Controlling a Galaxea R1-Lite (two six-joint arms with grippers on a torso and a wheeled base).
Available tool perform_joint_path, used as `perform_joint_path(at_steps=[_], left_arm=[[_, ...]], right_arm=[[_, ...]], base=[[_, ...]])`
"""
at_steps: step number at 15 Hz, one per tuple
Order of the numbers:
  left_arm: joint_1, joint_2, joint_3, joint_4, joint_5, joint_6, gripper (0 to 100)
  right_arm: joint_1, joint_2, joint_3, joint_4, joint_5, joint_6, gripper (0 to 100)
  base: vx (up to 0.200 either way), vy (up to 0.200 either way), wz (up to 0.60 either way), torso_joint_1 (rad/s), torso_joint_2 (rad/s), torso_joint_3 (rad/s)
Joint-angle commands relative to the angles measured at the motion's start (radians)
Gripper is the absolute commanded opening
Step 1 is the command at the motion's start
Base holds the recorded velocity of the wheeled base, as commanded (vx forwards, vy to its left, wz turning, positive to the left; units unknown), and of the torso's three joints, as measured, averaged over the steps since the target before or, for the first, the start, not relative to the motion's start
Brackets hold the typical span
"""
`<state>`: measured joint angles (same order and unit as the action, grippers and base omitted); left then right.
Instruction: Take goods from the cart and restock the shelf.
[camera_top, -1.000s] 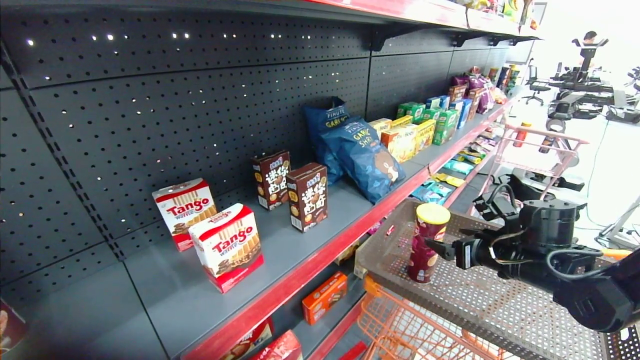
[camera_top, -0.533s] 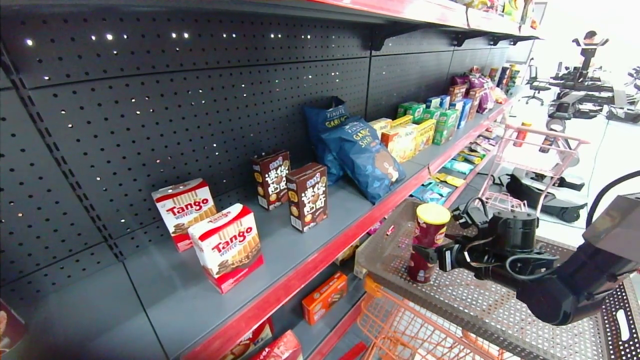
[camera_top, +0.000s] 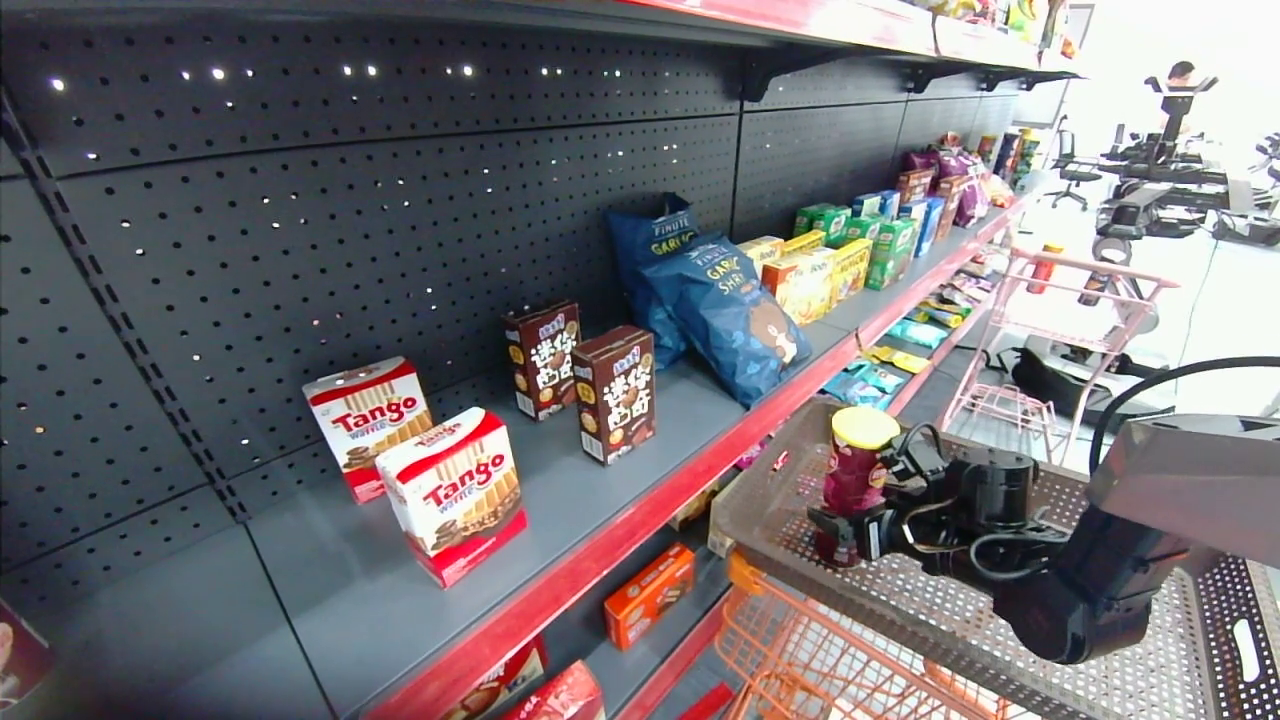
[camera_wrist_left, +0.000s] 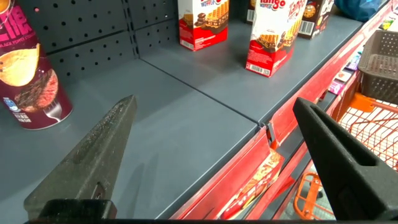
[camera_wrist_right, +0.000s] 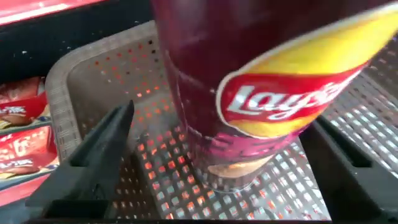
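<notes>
A dark red chips can (camera_top: 853, 470) with a yellow lid stands upright on the cart's brown perforated tray (camera_top: 900, 610). My right gripper (camera_top: 845, 518) is open, with one finger on each side of the can's lower half. In the right wrist view the can (camera_wrist_right: 267, 93) stands between the fingers (camera_wrist_right: 93, 168) with a gap on both sides. My left gripper (camera_wrist_left: 211, 162) hangs open over a bare stretch of the grey shelf (camera_wrist_left: 186, 124), holding nothing. A similar chips can (camera_wrist_left: 28, 74) stands on that shelf, off to one side.
Wafer boxes (camera_top: 455, 490), brown biscuit boxes (camera_top: 615, 390) and blue snack bags (camera_top: 730, 315) stand on the grey shelf (camera_top: 640, 440). Bare shelf lies left of the wafer boxes. An orange wire basket (camera_top: 800, 660) hangs below the tray. A pink cart (camera_top: 1060, 310) stands farther back.
My right arm has moved down beside the can, and its open fingers now straddle the can. The can has stayed where it was.
</notes>
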<state>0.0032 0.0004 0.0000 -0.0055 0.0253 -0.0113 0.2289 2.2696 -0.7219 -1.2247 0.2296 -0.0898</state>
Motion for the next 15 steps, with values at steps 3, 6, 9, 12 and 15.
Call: perform_joint_path(at_steps=[3,6,9,12,15], left_arm=[[0.0,0.0,0.0,-0.001,0.001,-0.001,100],[0.0,0.0,0.0,-0.001,-0.001,-0.001,100],[0.0,0.0,0.0,-0.001,0.001,0.001,100],[0.0,0.0,0.0,-0.001,0.001,0.001,100],[0.0,0.0,0.0,-0.001,0.001,-0.001,100]], right_arm=[[-0.011,0.031,-0.053,-0.001,0.039,-0.021,0],[-0.016,0.002,-0.051,0.005,0.04,-0.022,0],[-0.019,-0.113,-0.05,0.085,0.043,-0.016,0],[-0.03,-0.303,-0.042,0.22,0.037,0.005,0],[-0.022,-0.498,-0.007,0.369,-0.003,0.041,0]], base=[[0.0,0.0,0.0,0.0,0.0,0.0],[0.0,0.0,0.0,0.0,0.0,0.0],[0.0,0.0,0.0,0.0,0.0,0.0],[0.0,0.0,0.0,0.0,0.0,0.0],[0.0,0.0,0.0,0.0,0.0,0.0]])
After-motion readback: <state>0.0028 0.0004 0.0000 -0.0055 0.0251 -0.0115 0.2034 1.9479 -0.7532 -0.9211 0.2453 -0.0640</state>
